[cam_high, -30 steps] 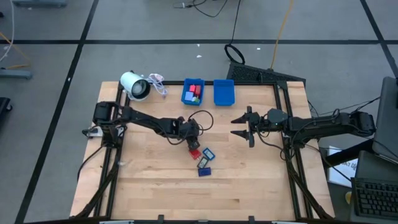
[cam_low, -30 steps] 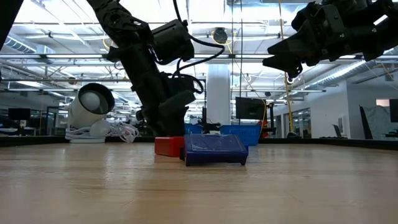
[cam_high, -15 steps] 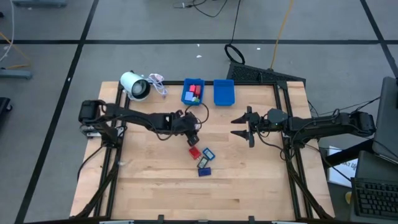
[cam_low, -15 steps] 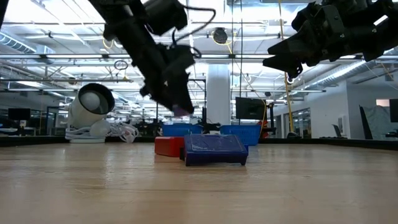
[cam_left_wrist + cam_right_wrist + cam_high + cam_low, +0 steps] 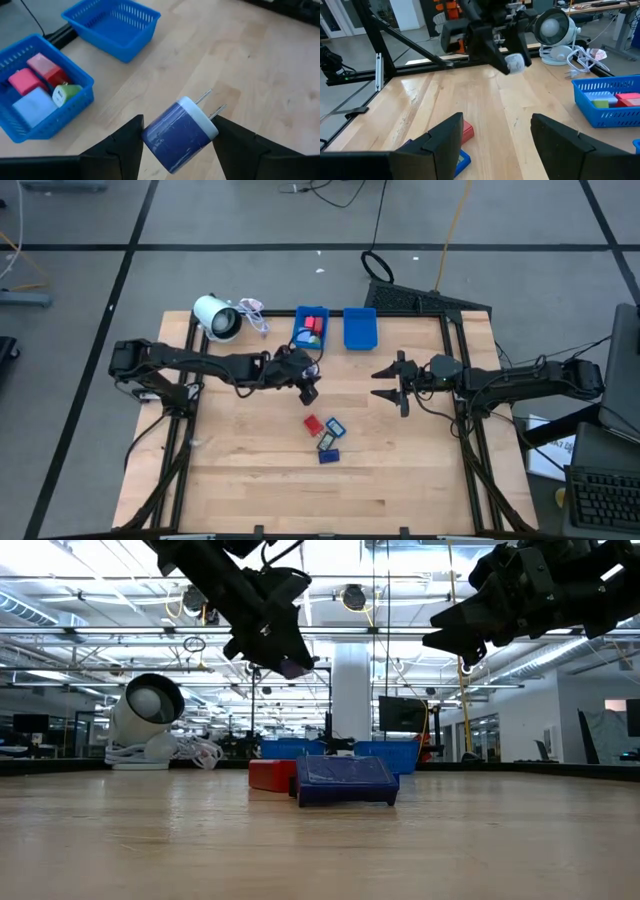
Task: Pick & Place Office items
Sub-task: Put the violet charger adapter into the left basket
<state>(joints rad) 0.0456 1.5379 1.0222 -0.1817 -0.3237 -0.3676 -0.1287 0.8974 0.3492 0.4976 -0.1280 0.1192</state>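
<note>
My left gripper [image 5: 307, 390] hangs above the middle of the table, shut on a small blue plug adapter [image 5: 177, 135] with a white face and two metal prongs. Other office items lie on the wood nearer the front: a red block [image 5: 313, 425], two dark pieces [image 5: 334, 426] [image 5: 327, 442] and a blue block [image 5: 329, 456]. Beyond the gripper stand two blue bins, the left one [image 5: 310, 327] holding several coloured pieces and the right one [image 5: 359, 328] bare inside. My right gripper [image 5: 390, 383] waits open at the right, raised, with nothing between its fingers. My left gripper pinches the adapter's blue body [image 5: 152, 137] between its two fingers, one on each side. The fingers slant down from the table's left. The white face and prongs [image 5: 212, 102] point away past the fingertips, and the adapter hangs clear of the table.
A white cylindrical lamp [image 5: 216, 317] with a white cord lies at the far left corner. Bare wood stretches across the near half of the table and between the two grippers.
My left gripper has risen from the table beside the red block and drawn back toward the far edge and the bins, tipping nearer to level. The blue adapter has gone up with it, lifted clear. The pieces on the wood have stayed put.
</note>
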